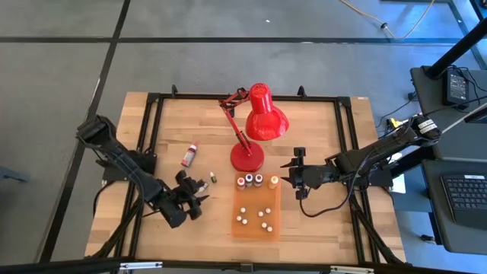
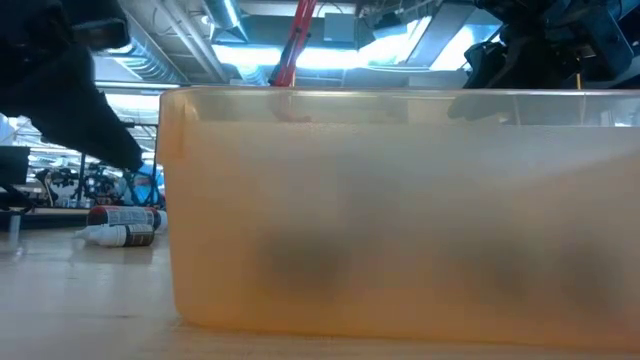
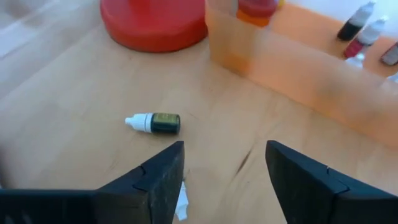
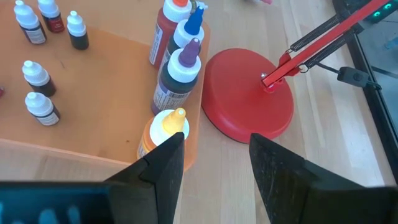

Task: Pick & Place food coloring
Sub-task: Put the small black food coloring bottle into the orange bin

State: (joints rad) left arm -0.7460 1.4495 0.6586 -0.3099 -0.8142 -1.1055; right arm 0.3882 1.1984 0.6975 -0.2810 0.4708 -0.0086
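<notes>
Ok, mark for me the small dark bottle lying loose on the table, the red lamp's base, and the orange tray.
small dark bottle [image 3: 163, 122]: left wrist view, on its dark body.
red lamp's base [image 4: 247, 99]: right wrist view, on the round foot's top.
orange tray [image 1: 256, 228]: high view, on bare floor near its front edge.
</notes>
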